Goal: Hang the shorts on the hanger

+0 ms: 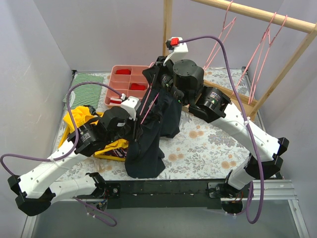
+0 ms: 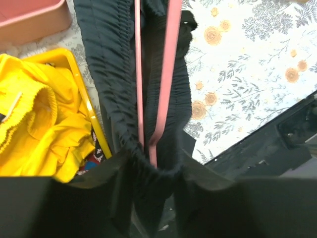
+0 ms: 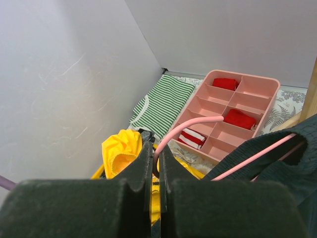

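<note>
The dark shorts (image 1: 148,148) hang limp over the table's middle, draped on a pink wire hanger (image 1: 148,106) whose arms run down through the fabric. My right gripper (image 1: 159,69) holds the hanger up by its top. In the right wrist view it (image 3: 157,153) is shut on the hanger's hook (image 3: 188,125), with the shorts (image 3: 282,163) at the right. My left gripper (image 1: 132,130) is at the shorts' left side. In the left wrist view it (image 2: 153,173) is closed on the gathered waistband (image 2: 109,74), with both hanger wires (image 2: 168,74) running up from it.
A pink compartment tray (image 1: 130,67) with red items stands at the back. A green-and-white striped cloth (image 1: 86,84) lies at the back left. A yellow garment (image 1: 81,116) fills a yellow basket (image 2: 84,99) at the left. A wooden rack (image 1: 257,15) holds more pink hangers (image 1: 267,39) at the back right.
</note>
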Tool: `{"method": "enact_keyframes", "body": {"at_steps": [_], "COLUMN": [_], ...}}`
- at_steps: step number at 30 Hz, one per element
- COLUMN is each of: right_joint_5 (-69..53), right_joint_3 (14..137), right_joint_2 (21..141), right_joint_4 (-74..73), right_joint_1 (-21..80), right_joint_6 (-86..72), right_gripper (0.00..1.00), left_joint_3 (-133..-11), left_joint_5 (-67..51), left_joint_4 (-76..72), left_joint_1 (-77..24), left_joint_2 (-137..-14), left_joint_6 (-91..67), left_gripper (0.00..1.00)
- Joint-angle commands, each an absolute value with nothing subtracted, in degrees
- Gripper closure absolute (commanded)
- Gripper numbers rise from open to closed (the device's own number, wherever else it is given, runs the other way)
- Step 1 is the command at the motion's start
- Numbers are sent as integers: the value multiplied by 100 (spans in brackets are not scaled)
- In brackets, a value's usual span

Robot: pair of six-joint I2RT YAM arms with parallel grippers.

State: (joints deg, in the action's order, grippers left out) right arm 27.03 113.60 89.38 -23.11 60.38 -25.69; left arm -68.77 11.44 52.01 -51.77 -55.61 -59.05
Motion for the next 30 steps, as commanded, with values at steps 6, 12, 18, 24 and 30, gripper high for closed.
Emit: {"method": "enact_keyframes", "body": {"at_steps": [6, 12, 18, 24, 30], "right_joint_5": [2786, 2725, 2567, 2207, 1793], "right_joint_3": [11330, 10600, 10100, 9678, 8860], "right_joint_2": [8649, 8183, 7761, 7348, 6637], "right_joint_4": [-1951, -1828, -1881, -1987, -1819], "right_joint_1": [6021, 6021, 6021, 6021, 6021], "right_joint_6": [-2487, -2347, -2215, -2162, -1978], "right_gripper": [99, 76, 36, 19, 7], "left_joint_3": [-6900, -6768, -6697, -6574, -6557], "left_joint_5": [2127, 2188, 2294, 2469, 2452], "left_joint_4": [4203, 3938, 3657, 3227, 2893], "left_joint_1": [-5607, -5660, -5713, -5730, -5730], "left_joint_2": [-5336, -5274, -5168, -5036, -5142], "left_joint_6": [-5696, -5485, -5414, -5405, -5396], "left_gripper": [100, 100, 100, 100, 100]}}
